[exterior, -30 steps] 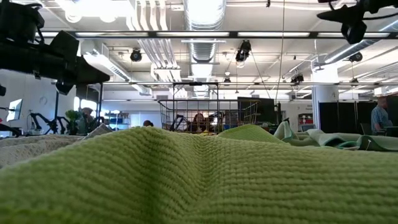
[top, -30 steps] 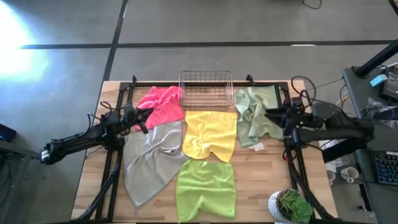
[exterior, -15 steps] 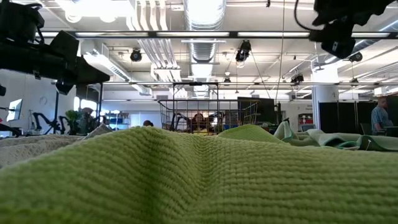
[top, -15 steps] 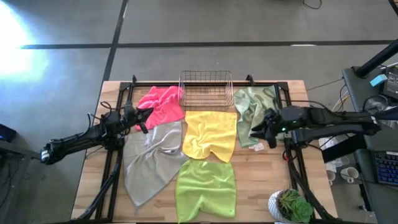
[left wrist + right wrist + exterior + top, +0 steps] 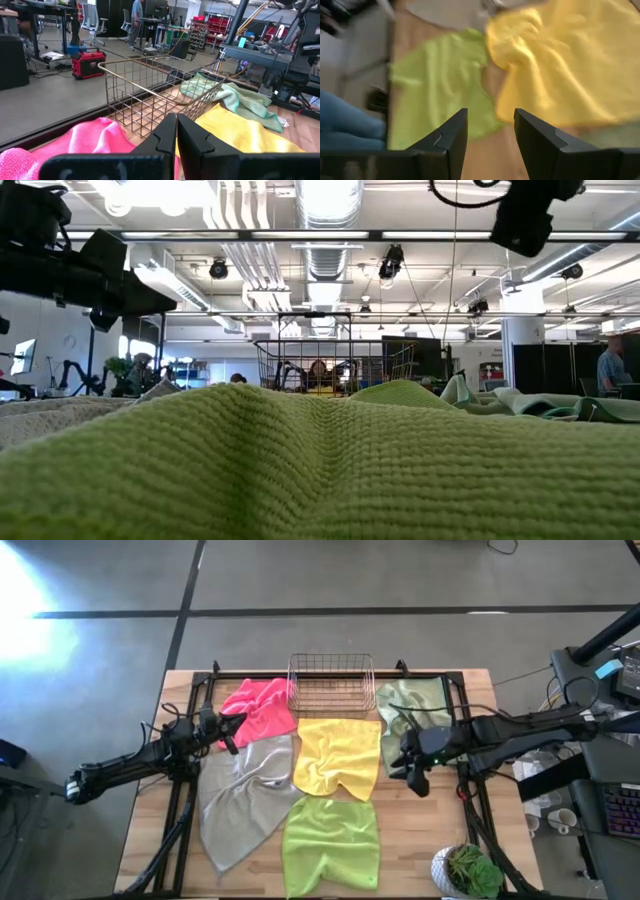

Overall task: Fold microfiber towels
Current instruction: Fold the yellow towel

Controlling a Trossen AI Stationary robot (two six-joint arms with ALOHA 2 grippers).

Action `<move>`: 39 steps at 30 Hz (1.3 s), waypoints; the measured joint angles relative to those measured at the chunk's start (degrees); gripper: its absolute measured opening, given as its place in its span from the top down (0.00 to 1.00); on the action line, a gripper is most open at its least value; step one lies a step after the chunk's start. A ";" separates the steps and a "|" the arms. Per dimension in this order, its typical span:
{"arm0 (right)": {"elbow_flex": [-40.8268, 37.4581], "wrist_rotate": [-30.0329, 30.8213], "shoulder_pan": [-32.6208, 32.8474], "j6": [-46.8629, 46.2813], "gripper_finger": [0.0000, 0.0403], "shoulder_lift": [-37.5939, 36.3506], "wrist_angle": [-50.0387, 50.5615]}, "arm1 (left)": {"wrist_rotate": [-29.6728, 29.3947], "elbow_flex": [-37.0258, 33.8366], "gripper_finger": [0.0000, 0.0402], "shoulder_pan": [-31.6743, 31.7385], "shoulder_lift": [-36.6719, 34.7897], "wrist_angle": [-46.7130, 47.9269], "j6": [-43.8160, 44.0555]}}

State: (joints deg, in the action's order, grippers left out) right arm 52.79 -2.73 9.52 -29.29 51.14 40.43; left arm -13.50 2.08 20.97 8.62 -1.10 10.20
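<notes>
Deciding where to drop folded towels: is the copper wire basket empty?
Empty: the copper wire basket shows only bare tabletop through its mesh; all five towels lie outside.

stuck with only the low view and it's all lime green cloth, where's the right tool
Observer: The right tool hangs open above the table, between the yellow towel and the pale sage towel, holding nothing.
Operator: and the left one
Observer: The left tool is shut and empty, over the seam where the hot pink towel meets the light grey towel.
Operator: anything in the basket
Observer: No, the wire basket shows only bare wire, with no towel inside.
</notes>
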 joint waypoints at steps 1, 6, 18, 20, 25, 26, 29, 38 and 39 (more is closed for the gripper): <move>1.11 0.26 0.00 0.50 0.63 0.56 1.34 | 0.01 0.00 1.00 -0.02 -0.10 0.00 0.00; 4.74 0.36 0.00 2.31 0.63 4.42 7.73 | 0.00 0.01 1.00 -0.02 -0.14 -0.41 -0.02; 5.86 -0.28 0.00 7.26 0.63 15.42 8.04 | 0.00 0.01 1.00 0.02 -0.15 -1.58 -0.04; 5.85 -0.28 0.00 7.50 0.63 17.92 7.05 | 0.00 0.01 1.00 0.00 -0.24 -1.50 -0.04; 5.87 -0.53 1.62 10.78 0.63 22.92 3.50 | 0.00 0.01 1.00 0.00 -0.24 -1.49 -0.07; 5.87 -0.79 1.99 11.07 0.63 23.92 2.67 | 0.00 0.01 1.00 0.02 -0.24 -1.49 -0.07; 5.87 -0.89 3.28 11.99 0.63 26.30 -0.12 | 0.00 0.01 1.00 0.02 -0.23 -1.47 -0.07; 5.87 -0.26 4.11 12.07 0.63 33.75 -5.61 | 0.00 0.01 1.00 0.02 -0.08 -1.48 -0.09; 5.87 -0.26 4.11 12.07 0.63 34.85 -6.47 | 0.00 0.01 1.00 0.01 -0.02 -1.44 -0.07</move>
State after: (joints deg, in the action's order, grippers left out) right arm 58.65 -2.98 13.63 -17.21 85.99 33.96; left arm -13.50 2.09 20.98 8.60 -2.54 10.13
